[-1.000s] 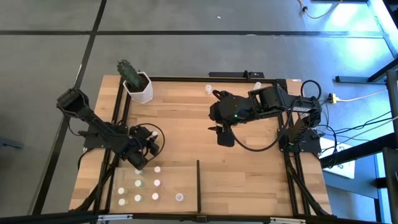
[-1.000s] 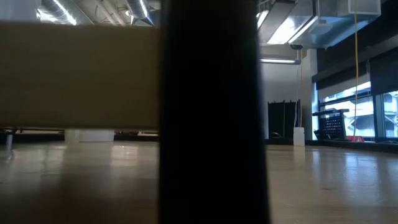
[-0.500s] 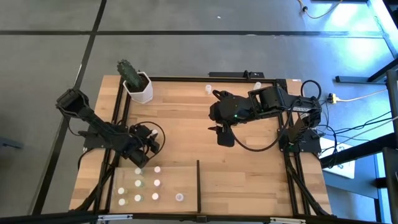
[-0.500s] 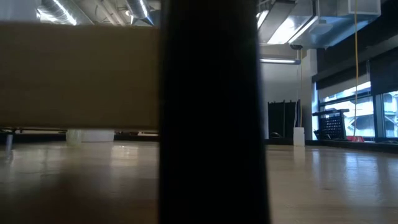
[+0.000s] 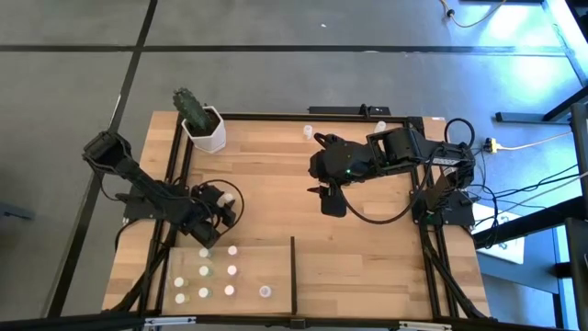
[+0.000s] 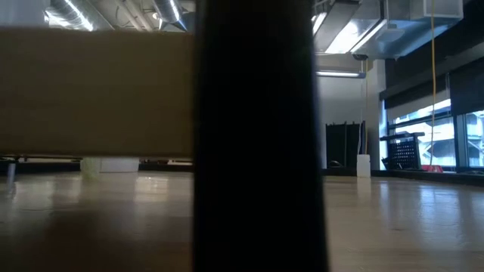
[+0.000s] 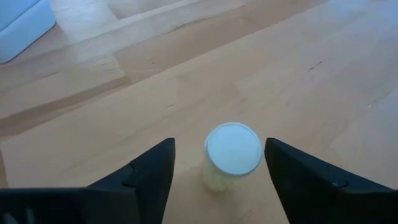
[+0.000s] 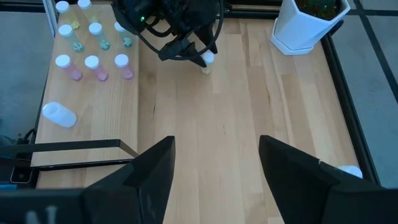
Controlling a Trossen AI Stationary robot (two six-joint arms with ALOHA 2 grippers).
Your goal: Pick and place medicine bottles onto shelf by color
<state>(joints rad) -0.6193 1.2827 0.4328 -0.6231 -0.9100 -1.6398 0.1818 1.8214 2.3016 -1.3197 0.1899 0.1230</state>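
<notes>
My left gripper [image 5: 220, 204] is open at the table's left, just beyond the shelf's far edge. Its two fingers stand on either side of an upright pale green bottle with a white cap [image 7: 232, 151], with a gap on both sides. The right wrist view shows this bottle [image 8: 207, 60] by the left gripper [image 8: 186, 53]. Several bottles [image 5: 204, 273] stand on the light-wood shelf [image 5: 262, 267], left of its black divider [image 5: 293, 271]. My right gripper [image 5: 331, 198] is open and empty over the middle of the table.
A white hexagonal cactus pot [image 5: 204, 129] stands at the far left corner. Two loose bottles [image 5: 309, 134] [image 5: 380, 124] sit near the far edge. All the bottles on the shelf stand upright. In the low view the divider [image 6: 253, 136] blocks the middle.
</notes>
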